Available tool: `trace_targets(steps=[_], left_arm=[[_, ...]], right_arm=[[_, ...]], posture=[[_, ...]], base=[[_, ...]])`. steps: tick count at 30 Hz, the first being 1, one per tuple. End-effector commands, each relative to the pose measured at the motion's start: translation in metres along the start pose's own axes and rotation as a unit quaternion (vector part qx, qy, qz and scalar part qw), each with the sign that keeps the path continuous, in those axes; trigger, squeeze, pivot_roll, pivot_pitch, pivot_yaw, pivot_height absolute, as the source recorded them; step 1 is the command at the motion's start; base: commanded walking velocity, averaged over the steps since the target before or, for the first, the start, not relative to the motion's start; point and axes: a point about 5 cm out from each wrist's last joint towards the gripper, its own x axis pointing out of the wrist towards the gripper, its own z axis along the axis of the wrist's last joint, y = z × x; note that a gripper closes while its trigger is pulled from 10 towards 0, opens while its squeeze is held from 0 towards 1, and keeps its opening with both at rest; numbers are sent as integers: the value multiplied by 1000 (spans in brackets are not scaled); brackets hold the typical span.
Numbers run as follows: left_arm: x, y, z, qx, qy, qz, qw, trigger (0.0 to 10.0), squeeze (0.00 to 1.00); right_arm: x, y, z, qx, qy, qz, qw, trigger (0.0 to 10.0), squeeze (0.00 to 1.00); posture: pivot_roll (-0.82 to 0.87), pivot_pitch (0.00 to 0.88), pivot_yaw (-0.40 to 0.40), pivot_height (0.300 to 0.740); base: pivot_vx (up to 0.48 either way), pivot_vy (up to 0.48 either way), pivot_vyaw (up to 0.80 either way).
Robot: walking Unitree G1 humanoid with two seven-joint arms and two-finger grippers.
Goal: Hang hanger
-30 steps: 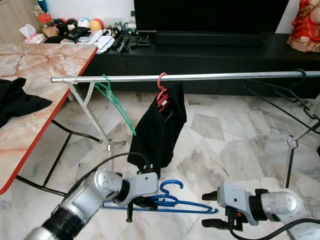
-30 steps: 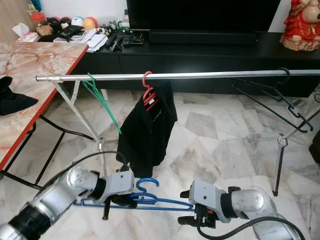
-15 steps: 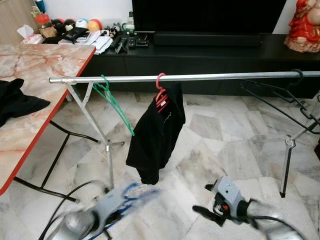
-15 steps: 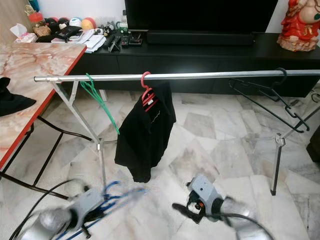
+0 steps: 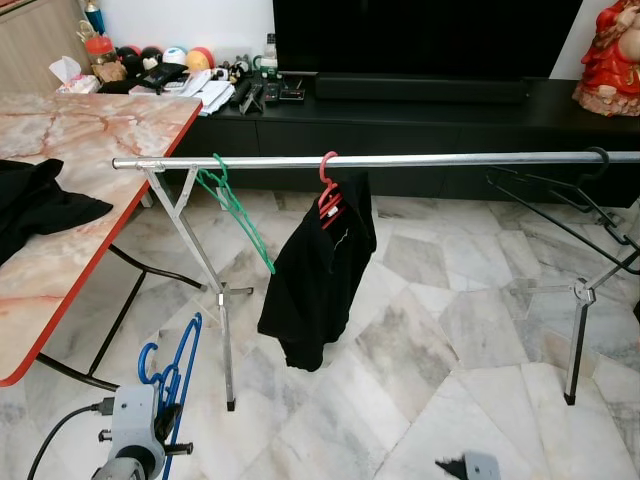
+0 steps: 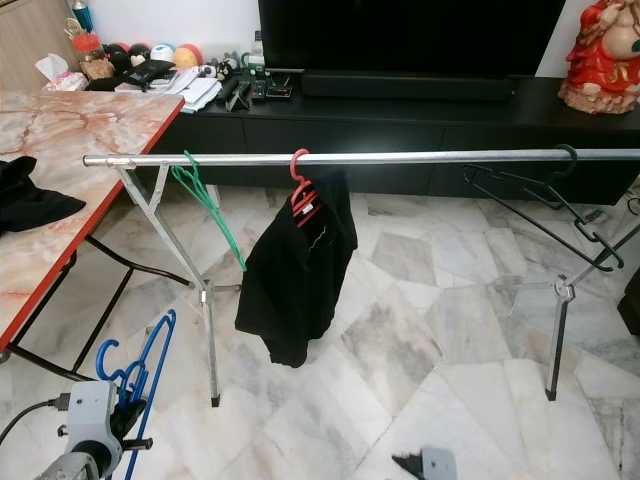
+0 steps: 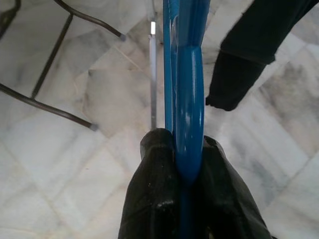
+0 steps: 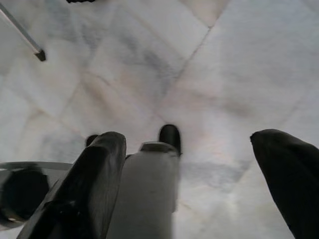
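**Hanger Held Low Ahead of the Rail**

Gripping the blue hanger [image 7: 183,114] between its two black fingers [image 7: 154,199], the left gripper [image 7: 182,164] was clamped tight on the plastic, with the fingers pressed against both sides of the bar and no gap visible. In the head views the hanger stood nearly upright at the lower left, hook end sideways near the wrist, well below the silver rail [image 5: 420,159] and beside the rack's left leg [image 5: 205,265]. A firm side-on hold of this kind probably served to stop the thin frame twisting while the arm moved.

The right gripper [image 8: 189,164] hung low over the marble floor [image 8: 239,64]. Its fingers were spread wide apart and held nothing; judged from this, it was idle.

On the rail hung a green hanger [image 5: 235,205] near the left end, a red hanger [image 5: 326,190] carrying a black garment [image 5: 320,275] at mid-span, and a black hanger [image 5: 560,205] toward the right. The bare stretches between them appeared to be the likely targets.

The task was not yet done. The hook would need turning upward and raising above the rail before it could be lowered on.
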Motion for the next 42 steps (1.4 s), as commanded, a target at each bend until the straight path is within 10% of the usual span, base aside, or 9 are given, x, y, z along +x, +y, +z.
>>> trace_targets(steps=[1,4,42], left_arm=[[-1,-1,7,7,-18,4,1000,10000,0],[3,-8,13,3,-29,-12,1000,10000,0],[3,-21,20,-9,-49,10,999,10000,0]], right_arm=[[1,7,-1,-2,-6,8,1000,10000,0],[2,6,-2,-59,12,-5,998,10000,0],[0,-8,2,-25,-20,-39,999,10000,0]], posture=[[-11,101,19,740],[-19,89,19,740],[-11,83,-29,740]], base=[[0,0,0],[0,-227,0],[0,-403,-160]])
